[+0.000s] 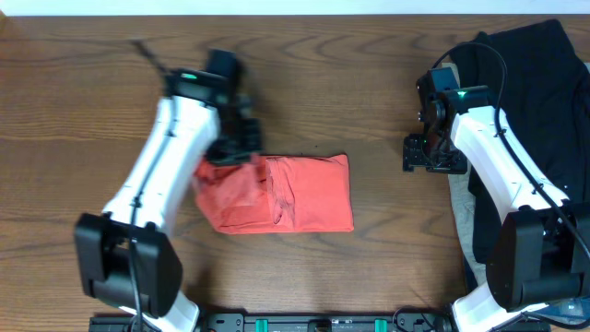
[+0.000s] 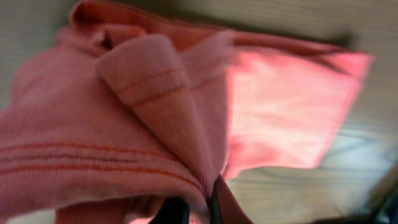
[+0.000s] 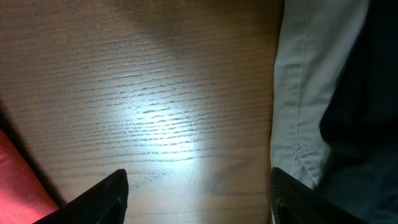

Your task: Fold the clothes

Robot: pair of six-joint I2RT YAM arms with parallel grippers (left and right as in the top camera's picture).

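Observation:
The orange-red T-shirt (image 1: pixel 295 194) lies folded into a rough rectangle at the table's middle, its print hidden. My left gripper (image 1: pixel 235 152) sits over the shirt's upper left corner and is shut on a bunch of its fabric. In the left wrist view the shirt (image 2: pixel 112 124) covers much of the frame, its hemmed edge pinched between my fingers (image 2: pixel 199 208). My right gripper (image 1: pixel 431 157) hovers open and empty over bare wood to the right of the shirt. In the right wrist view its fingers (image 3: pixel 199 193) are spread wide, with a corner of the shirt (image 3: pixel 18 186) at the lower left.
A black garment (image 1: pixel 535 83) and a pale grey one (image 1: pixel 466 212) lie piled at the table's right edge, beside my right arm. The pale cloth (image 3: pixel 305 93) and the black cloth (image 3: pixel 367 99) show in the right wrist view. The table is brown wood (image 1: pixel 323 74).

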